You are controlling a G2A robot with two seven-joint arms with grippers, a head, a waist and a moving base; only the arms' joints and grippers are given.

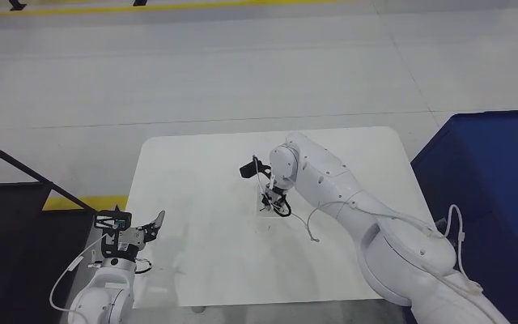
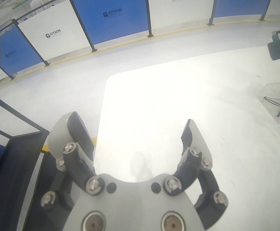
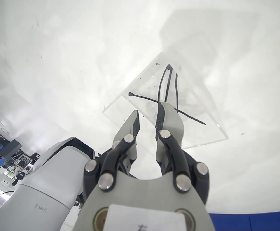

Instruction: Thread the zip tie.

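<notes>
Left wrist view: white barrier panel (image 2: 54, 32) carries a dark logo and a one-word brand mark; the fine line beneath is too small to read. Blue panel (image 2: 111, 19) beside it: same mark. Farther blue panel (image 2: 17, 52): same mark, faint.

Right wrist view: white arm housing (image 3: 43, 196) bears a small grey three-letter mark between arc signs.

I'm seeing thin matt black plastic zip ties (image 3: 142, 97) on a glossy see-through plastic plate (image 3: 196, 131), all sitting on a smooth white table (image 1: 194, 243).
</notes>
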